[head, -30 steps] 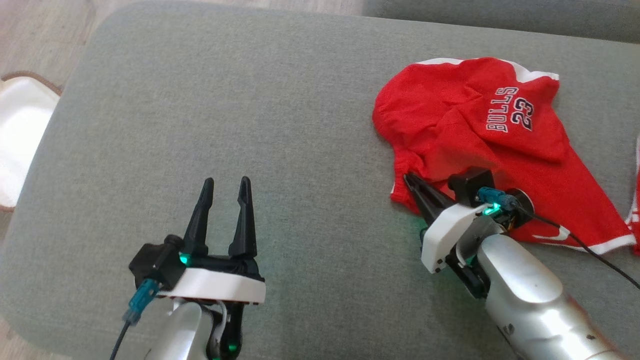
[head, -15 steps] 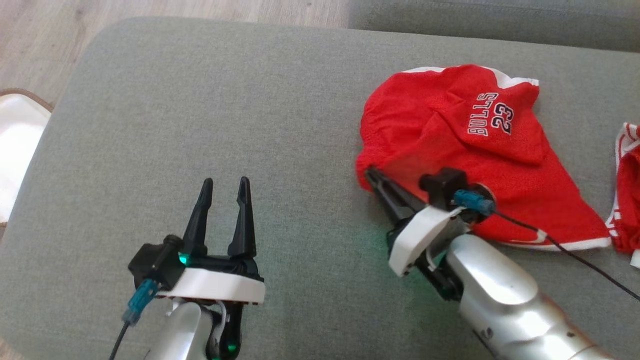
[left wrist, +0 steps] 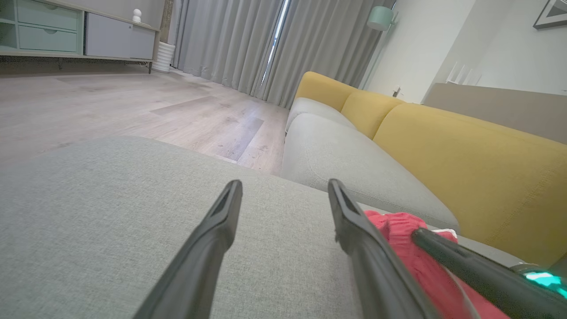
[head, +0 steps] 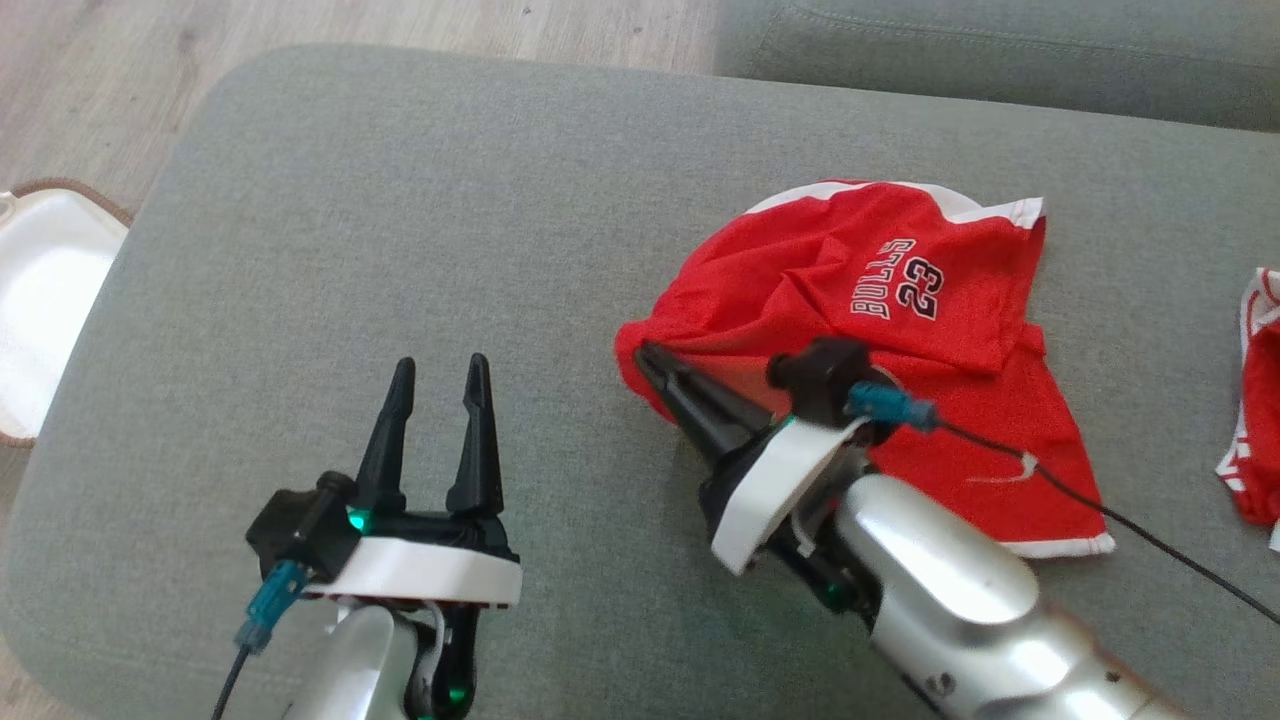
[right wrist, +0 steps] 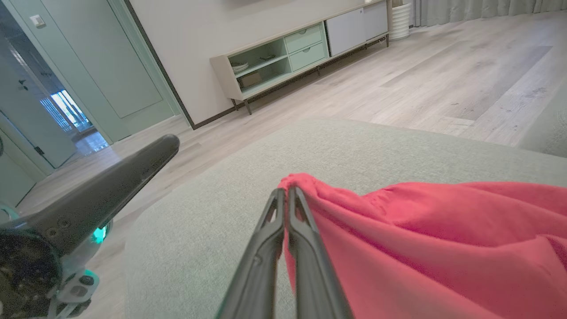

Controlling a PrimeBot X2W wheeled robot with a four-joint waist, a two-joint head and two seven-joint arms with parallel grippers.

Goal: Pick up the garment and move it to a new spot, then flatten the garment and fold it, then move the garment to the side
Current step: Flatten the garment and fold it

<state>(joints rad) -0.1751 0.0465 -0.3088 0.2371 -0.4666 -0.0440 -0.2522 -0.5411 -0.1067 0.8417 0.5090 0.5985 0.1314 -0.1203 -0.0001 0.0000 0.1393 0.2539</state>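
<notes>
Here, we saw the right gripper (head: 645, 356) with its fingers closed on a gathered edge of the red Bulls shorts (head: 800, 275), which lay crumpled right of centre on the grey sofa cushion (head: 450, 200). The left gripper (head: 438, 366) hovered near the cushion's front edge, fingers spread and empty, well apart from the shorts. Another red-and-white garment (head: 1255, 430) lay further right on the cushion.
</notes>
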